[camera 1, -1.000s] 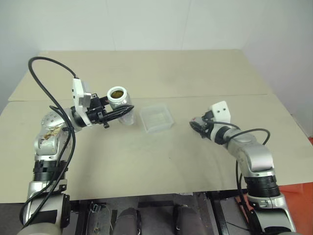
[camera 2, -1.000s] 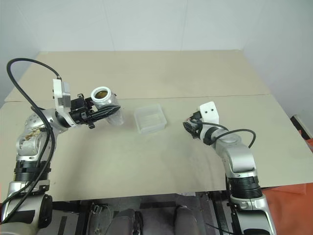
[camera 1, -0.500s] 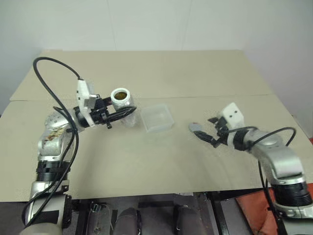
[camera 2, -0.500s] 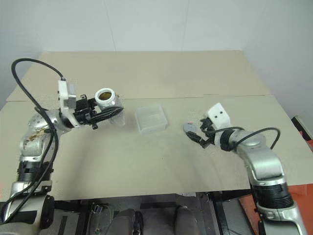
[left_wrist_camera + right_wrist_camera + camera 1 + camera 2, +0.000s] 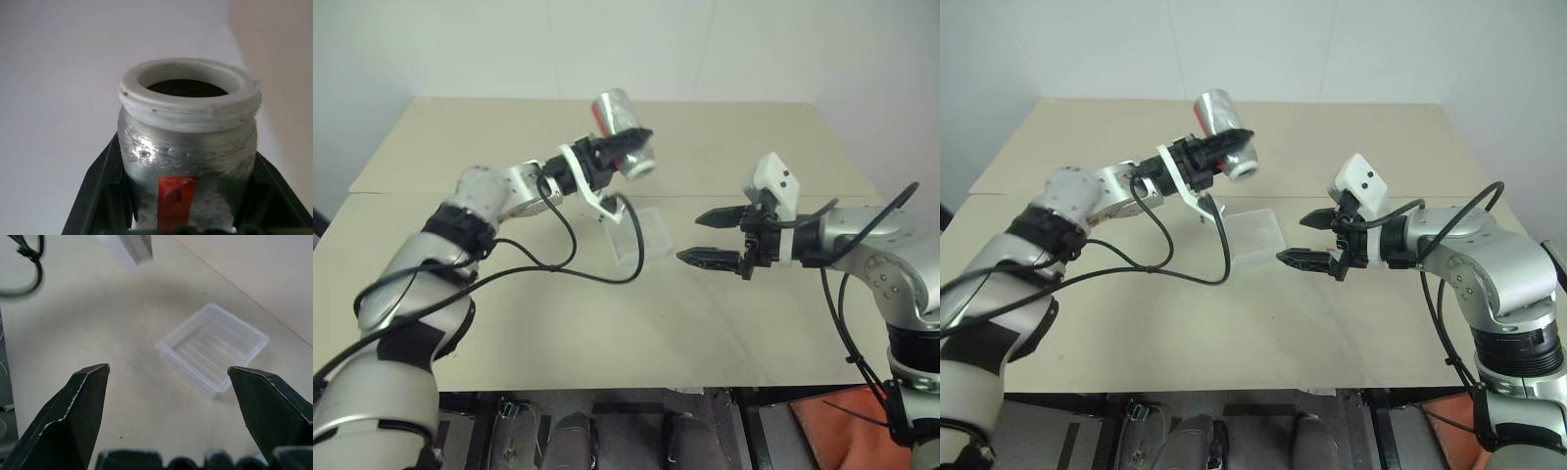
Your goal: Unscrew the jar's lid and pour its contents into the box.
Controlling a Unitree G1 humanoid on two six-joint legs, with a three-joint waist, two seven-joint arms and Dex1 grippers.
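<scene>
My left gripper (image 5: 625,145) is shut on the silvery jar (image 5: 622,117), which has a red stripe (image 5: 176,200). The jar hangs in the air, tipped over, with its open white mouth (image 5: 188,88) facing down toward the box (image 5: 641,235). Inside the mouth it is dark, and I cannot make out the contents. The clear box lies on the table just below and slightly right of the jar. My right gripper (image 5: 690,237) floats open beside the box's right edge, fingers (image 5: 78,406) spread wide with nothing between them. The lid is hidden.
A black cable (image 5: 597,269) loops from my left wrist down over the beige table (image 5: 558,323), passing just in front of the box. A seam (image 5: 401,193) crosses the table behind the box.
The left arm lifted the jar and tipped it from upright to mouth-down over the box. The right gripper let go of the lid on the table, opened wide and rose. The camera shifted.
</scene>
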